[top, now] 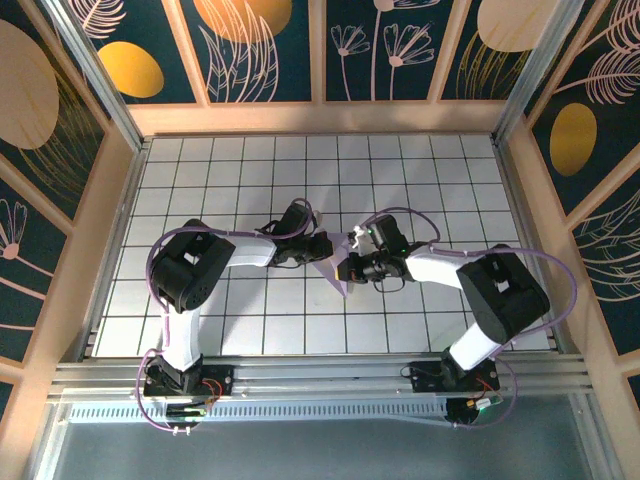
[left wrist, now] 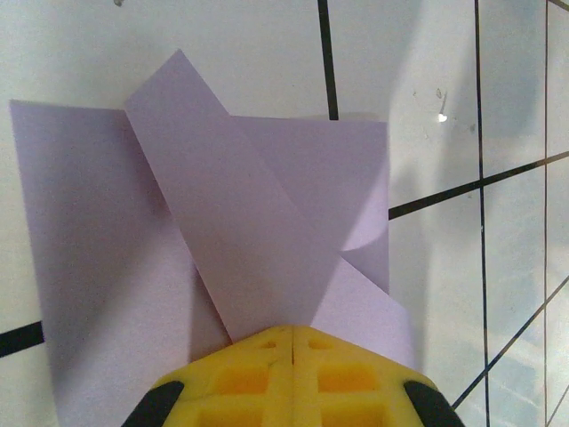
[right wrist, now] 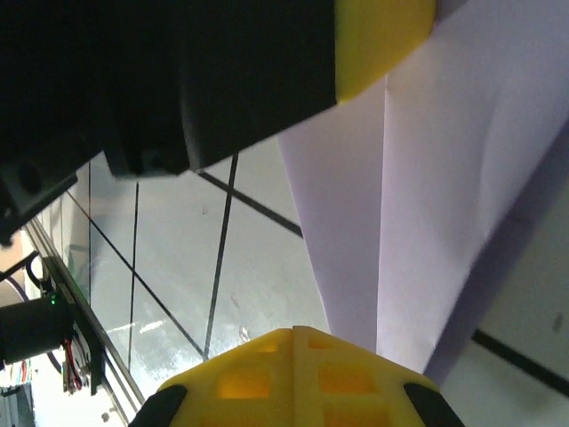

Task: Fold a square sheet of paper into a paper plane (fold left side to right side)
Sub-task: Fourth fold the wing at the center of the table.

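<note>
I see a white tiled table (top: 250, 180) with dark grid lines. The square sheet of paper (top: 335, 270), lavender and folded into angled flaps, rests about mid-table, slightly toward the near edge.

The paper (left wrist: 98, 267) is thin, matt and creased; the table (left wrist: 249, 44) is glossy white; the left gripper (left wrist: 292, 342) is smooth yellow plastic.

Lavender paper (left wrist: 267, 231), white black-gridded table (left wrist: 444, 53)
</note>
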Controlling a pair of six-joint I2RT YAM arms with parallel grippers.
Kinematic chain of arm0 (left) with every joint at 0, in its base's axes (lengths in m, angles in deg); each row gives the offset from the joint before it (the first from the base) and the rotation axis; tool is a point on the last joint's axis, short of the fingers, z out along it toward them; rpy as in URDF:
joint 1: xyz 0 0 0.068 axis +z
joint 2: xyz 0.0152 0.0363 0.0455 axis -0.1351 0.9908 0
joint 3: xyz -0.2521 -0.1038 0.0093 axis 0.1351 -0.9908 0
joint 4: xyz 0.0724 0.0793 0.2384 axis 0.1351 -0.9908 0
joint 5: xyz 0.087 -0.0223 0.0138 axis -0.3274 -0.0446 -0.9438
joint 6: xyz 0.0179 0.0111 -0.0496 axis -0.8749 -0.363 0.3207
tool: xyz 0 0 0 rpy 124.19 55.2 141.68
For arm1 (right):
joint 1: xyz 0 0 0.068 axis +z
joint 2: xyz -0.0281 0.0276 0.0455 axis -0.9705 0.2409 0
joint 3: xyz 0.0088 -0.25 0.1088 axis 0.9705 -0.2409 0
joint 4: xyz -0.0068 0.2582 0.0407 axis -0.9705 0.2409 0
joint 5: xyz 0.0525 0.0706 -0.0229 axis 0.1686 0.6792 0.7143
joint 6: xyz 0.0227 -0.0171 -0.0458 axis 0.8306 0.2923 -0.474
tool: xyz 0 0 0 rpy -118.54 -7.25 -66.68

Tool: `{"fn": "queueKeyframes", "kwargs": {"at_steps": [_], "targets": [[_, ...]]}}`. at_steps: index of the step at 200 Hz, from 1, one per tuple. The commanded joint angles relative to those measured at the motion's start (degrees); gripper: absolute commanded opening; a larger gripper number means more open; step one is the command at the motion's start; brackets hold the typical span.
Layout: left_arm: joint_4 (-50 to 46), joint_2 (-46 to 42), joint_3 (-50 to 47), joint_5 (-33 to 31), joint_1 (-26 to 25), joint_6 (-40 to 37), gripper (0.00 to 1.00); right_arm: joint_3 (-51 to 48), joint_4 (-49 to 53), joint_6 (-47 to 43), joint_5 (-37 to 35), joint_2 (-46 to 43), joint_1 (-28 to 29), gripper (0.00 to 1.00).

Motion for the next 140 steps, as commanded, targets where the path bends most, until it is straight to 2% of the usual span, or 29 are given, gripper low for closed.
{"fn": "queueKeyframes", "kwargs": {"at_steps": [1,70,140], "targets": [[-3.26,1.04,-1.42,-2.35,-0.39,0.78,0.0,2.23,-5.54,2.34,-0.97,3.28,-0.11,0.0],[-3.27,1.17,-1.18,-2.11,-0.47,0.87,0.0,7.11,-7.75,2.2,-4.27,10.32,-0.1,0.0],[-3.62,1.65,-1.01,-2.45,-0.47,0.99,0.0,7.29,-2.28,-0.33,-6.79,13.07,0.51,0.0]]}}
